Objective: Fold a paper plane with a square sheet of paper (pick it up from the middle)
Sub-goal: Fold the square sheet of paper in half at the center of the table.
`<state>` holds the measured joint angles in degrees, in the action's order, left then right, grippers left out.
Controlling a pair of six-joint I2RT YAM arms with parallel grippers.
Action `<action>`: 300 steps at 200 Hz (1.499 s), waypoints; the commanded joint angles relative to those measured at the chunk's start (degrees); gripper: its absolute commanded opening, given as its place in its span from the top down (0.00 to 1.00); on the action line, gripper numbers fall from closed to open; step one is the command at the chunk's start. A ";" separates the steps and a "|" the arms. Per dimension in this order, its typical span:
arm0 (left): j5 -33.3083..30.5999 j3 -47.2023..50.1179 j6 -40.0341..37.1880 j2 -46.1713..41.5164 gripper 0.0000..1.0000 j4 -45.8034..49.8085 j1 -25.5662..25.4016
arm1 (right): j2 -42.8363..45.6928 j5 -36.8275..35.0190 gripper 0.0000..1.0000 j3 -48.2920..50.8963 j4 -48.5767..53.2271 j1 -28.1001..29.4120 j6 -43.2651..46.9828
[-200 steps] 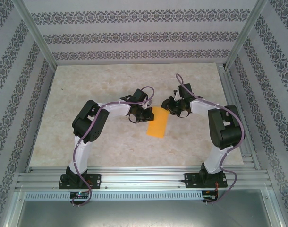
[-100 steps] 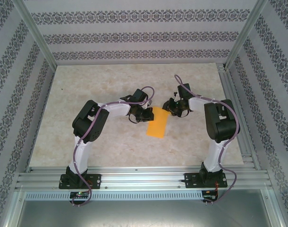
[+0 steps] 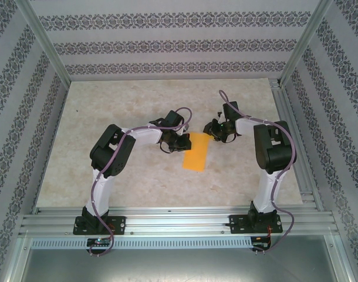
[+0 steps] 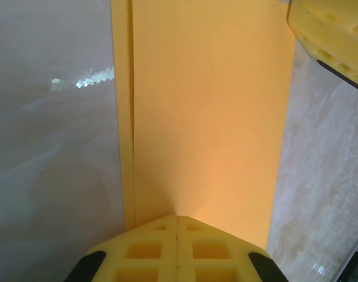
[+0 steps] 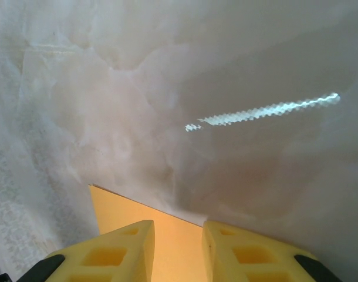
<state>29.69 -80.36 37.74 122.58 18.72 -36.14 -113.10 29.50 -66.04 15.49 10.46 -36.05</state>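
The sheet of paper (image 3: 196,151) lies on the table, folded into an orange-yellow rectangle. In the left wrist view the paper (image 4: 208,111) has a narrow strip of its lower layer showing along the left side. My left gripper (image 3: 181,141) is shut, and its joined fingertips (image 4: 177,226) rest on the paper's far end. My right gripper (image 3: 214,130) hangs at the paper's far right corner; one of its yellow fingers (image 4: 331,29) shows in the left wrist view. It is open, its tips (image 5: 178,238) apart over the paper's edge (image 5: 176,244), with nothing held.
The table (image 3: 126,106) is pale marbled stone with patterned walls on three sides. A metal rail (image 3: 173,218) runs along the near edge by the arm bases. A bright light reflection (image 5: 267,110) lies on the table beyond the right gripper.
The right arm's elbow has shifted back and its gripper has moved slightly toward the far side. The left arm and the paper have stayed put.
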 commanded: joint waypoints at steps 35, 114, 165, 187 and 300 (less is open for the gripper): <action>-3.71 1.84 0.32 -5.03 0.95 4.53 -1.39 | 3.62 -1.61 0.68 -4.35 6.93 0.21 5.81; -16.81 16.06 6.81 -25.41 0.72 -1.32 5.88 | 23.58 -22.51 0.56 5.38 15.39 16.14 28.02; -15.43 23.39 9.40 -29.56 0.72 -5.05 13.08 | 20.40 -31.94 0.53 7.31 21.96 32.57 53.40; -14.24 25.99 10.34 -30.77 0.72 -6.60 14.93 | 20.61 -29.95 0.51 8.21 21.12 34.53 57.61; -13.49 27.82 9.67 -31.12 0.73 -6.59 15.56 | 15.37 -30.24 0.47 11.20 15.70 36.04 67.05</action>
<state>15.55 -53.12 47.05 92.44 14.11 -21.04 -96.95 1.23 -54.68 33.21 46.04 28.56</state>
